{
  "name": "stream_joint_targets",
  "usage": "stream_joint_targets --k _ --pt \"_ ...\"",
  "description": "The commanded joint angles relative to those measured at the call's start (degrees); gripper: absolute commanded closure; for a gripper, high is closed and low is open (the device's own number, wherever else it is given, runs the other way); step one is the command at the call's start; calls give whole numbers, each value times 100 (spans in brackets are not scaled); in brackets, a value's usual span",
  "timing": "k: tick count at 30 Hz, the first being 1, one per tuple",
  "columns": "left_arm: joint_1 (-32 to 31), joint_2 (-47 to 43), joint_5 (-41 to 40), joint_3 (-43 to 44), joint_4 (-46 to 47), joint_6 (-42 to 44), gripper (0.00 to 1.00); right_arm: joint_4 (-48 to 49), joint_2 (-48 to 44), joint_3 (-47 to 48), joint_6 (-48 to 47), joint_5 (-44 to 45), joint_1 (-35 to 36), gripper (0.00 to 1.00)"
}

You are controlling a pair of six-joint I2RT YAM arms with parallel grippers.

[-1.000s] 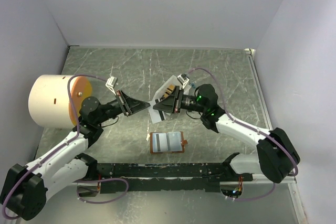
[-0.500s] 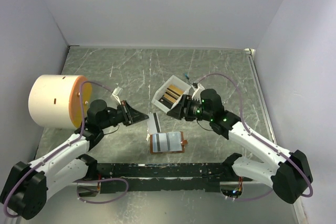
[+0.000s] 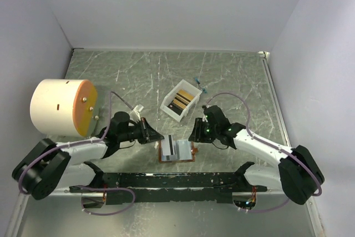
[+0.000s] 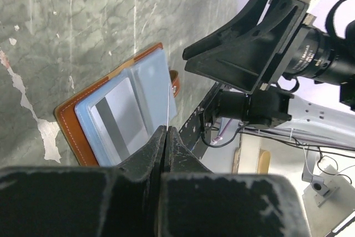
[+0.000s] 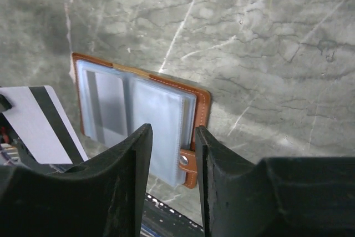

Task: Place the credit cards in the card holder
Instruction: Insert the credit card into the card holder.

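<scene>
**Lining up a striped card**

The left gripper (image 3: 156,137) is clamped tight on a pale plastic credit card with a dark stripe (image 3: 168,144), held on edge to slip into a pocket. Just right, near the arms, lies the brown leather card holder (image 3: 183,152), spread open. The right gripper (image 3: 194,136) hovers over its snap-tab side, jaws partly apart and empty, likely to pin it. Farther off, a white plastic box (image 3: 168,107) holds more cards (image 3: 181,102).

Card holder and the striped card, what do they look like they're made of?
The card holder: brown cover looks like leather or imitation, matte with pale stitching along the edge; inner pockets look like translucent soft plastic, slightly glossy. The card: likely thin rigid plastic, smooth white with a dark stripe, flat and unbent.
</scene>
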Motion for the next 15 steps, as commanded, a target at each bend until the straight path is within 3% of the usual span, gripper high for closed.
stream_joint_targets --k 1,8,15 --pt "-258 538 -193 -35 950 -150 93 131 207 -57 -246 238 57 64" --pt "-393 1417 -54 28 1642 -226 93 484 554 -127 -406 0 65 65" --pt "-485 1780 -80 140 1721 -197 93 704 747 -283 -439 -131 80 65"
